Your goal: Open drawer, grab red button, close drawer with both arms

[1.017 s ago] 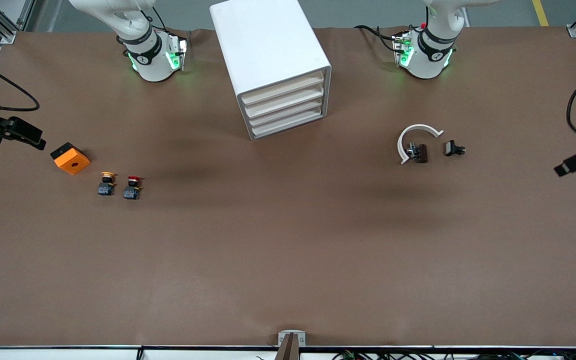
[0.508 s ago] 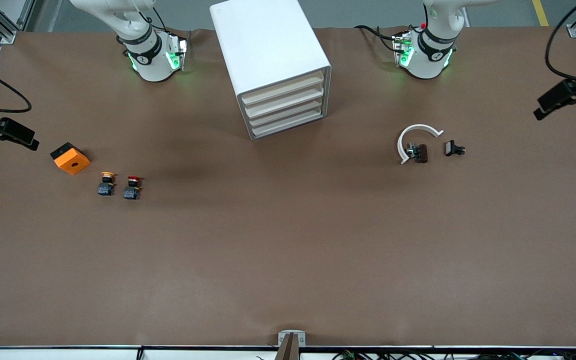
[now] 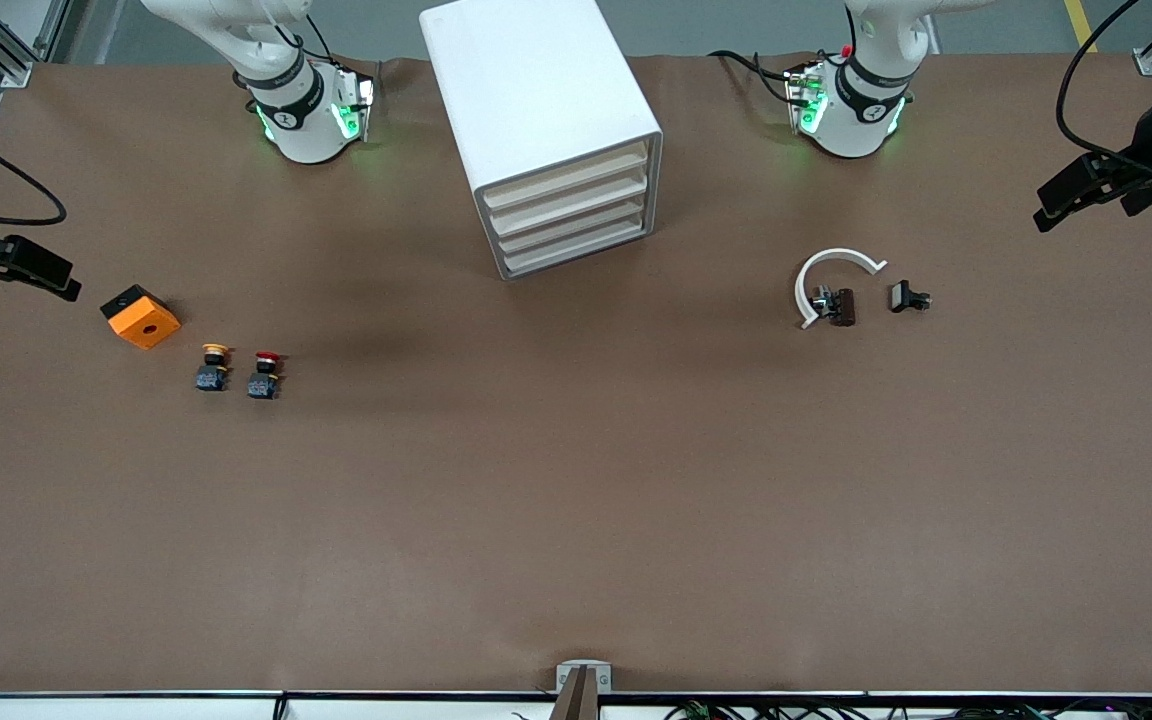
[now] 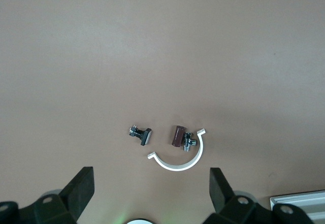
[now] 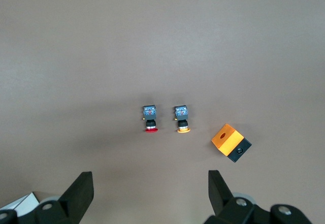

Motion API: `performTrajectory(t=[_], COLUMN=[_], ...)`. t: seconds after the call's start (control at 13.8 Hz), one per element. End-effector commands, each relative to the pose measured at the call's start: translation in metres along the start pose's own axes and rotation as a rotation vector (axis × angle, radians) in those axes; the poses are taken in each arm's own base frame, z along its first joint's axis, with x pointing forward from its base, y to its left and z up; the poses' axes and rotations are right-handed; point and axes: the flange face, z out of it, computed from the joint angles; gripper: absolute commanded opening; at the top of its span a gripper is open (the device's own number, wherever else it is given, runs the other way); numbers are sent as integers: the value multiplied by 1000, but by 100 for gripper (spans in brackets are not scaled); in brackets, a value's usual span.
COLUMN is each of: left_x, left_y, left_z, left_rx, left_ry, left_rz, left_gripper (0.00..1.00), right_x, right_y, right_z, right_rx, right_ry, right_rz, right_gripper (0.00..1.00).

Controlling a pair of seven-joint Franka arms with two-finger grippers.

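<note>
1. A big white cabinet is standing on a brown table, between the two robot bases. Its four cream-fronted drawers are facing the front camera at a slant.
2. Every drawer, including the drawer the task needs, is sitting flush and shut. Judging by that, the opening step is not yet done.
3. The button, with its red cap and black body, is lying on the table toward the right arm's end, nearer to the front camera than the cabinet and well apart from it.
4. Just beside it is lying a like button with a yellow-orange cap, and near that an orange cube with a hole.
5. The right hand is hanging high over the table's edge at the right arm's end, near the orange cube, with its fingers spread wide and nothing between them.
6. The left hand is hanging over the table's edge at the left arm's end, fingers also spread wide and gripping nothing.
7. Toward the left arm's end, a curved white clip is lying with a small brown part inside its curve and a small black part just beside it.
8. By my reading, the task is only beginning: opening the drawer, grabbing the button and closing the drawer are all left to do.
</note>
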Motion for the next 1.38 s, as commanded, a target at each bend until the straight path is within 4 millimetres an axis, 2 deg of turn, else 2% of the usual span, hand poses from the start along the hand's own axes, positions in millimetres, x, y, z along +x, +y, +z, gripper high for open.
performTrajectory(t=[0.0,0.22,0.36,0.8,1.09,1.31], left_x=[2,1,2,15,18,22], left_y=[7,10,6,-1,-13,-12], left_z=[5,5,5,-12,-10,-4], left_rx=[28,32,30,20,19,19], left_ry=[0,-8,-9,4,-6,-16], left_rz=[33,59,68,51,27,26], left_gripper=[100,100,100,100,100,100], right_x=[3,2,0,-3,-3,-3], right_y=[0,-2,0,13,11,12], right_z=[-5,-9,-39,-38,-38,-38], right_rx=[-6,-4,-4,-4,1,1], right_ry=[2,9,57,27,25,24], right_rz=[-11,-28,-82,-59,-59,-58], right_gripper=[100,100,100,100,100,100])
